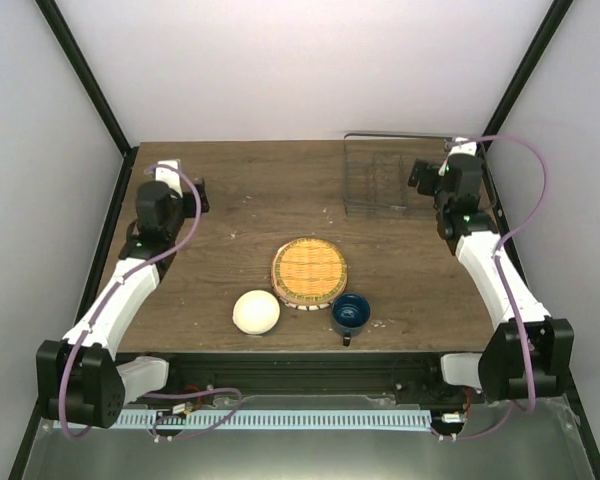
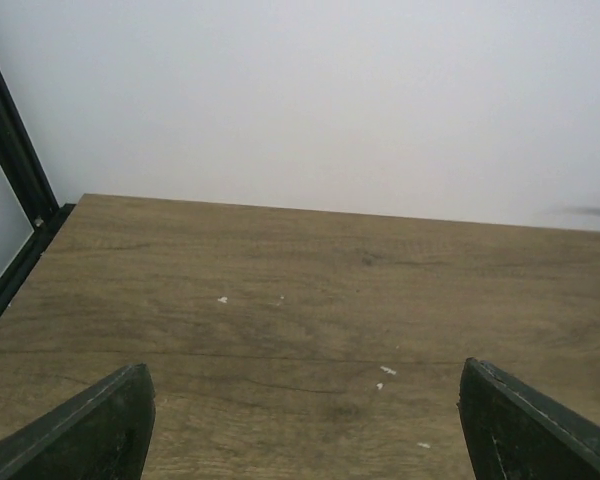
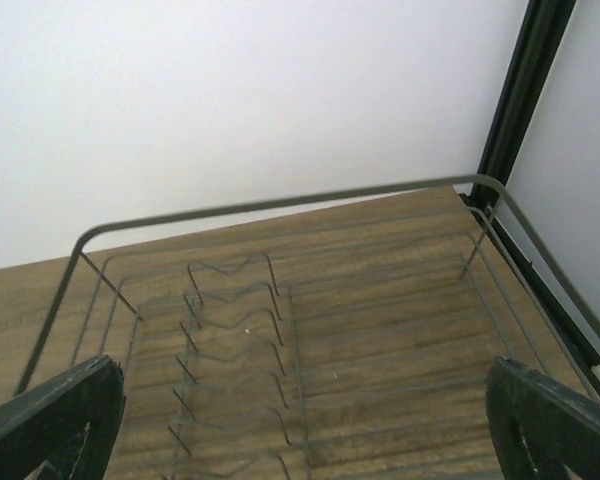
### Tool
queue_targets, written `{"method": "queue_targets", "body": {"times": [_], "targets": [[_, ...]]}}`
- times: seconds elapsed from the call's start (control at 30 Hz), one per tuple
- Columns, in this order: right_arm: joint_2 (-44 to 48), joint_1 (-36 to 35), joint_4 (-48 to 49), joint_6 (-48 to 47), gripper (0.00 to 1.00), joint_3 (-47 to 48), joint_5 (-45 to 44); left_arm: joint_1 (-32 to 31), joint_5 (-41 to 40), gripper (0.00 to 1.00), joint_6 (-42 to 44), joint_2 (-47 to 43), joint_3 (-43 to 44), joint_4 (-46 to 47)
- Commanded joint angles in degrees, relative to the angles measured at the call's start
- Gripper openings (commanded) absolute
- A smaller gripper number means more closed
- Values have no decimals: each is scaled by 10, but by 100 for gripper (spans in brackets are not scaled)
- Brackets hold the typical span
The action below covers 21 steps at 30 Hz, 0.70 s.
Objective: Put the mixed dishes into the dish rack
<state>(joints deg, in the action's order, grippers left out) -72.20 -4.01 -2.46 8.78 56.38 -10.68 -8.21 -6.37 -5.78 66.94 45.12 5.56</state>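
Right fingers [image 3: 60, 420] wide at dish rack [image 3: 280, 205] rim

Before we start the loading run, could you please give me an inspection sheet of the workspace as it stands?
Surface: wooden table, dishes resting on it.
Job's things: woven-pattern plate, cream bowl and blue mug near the front; wire dish rack far right, empty.
Clutter: a few white specks.
End effectors: left end effector open over bare wood; right end effector open above the rack.
Cables: purple cables looping along both arms.
Surroundings: white walls, black frame posts.
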Motion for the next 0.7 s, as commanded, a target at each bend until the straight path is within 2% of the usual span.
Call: {"method": "queue_targets", "body": {"times": [0.0,0.23,0.43,0.67], "targets": [[-56,-6,-151,30,100,121,-1,-2,3,85,-40,5,77,-162],[-192,-14,-277,33,100,310,22,-4,-5,87,-76,-12,84,-222],[-287,-19,-335,57,100,425,43,-9,10,87,-85,-27,74,-240],[-367,-49,-391,68,100,517,20,-13,21,87,-90,-30,60,-242]]}}
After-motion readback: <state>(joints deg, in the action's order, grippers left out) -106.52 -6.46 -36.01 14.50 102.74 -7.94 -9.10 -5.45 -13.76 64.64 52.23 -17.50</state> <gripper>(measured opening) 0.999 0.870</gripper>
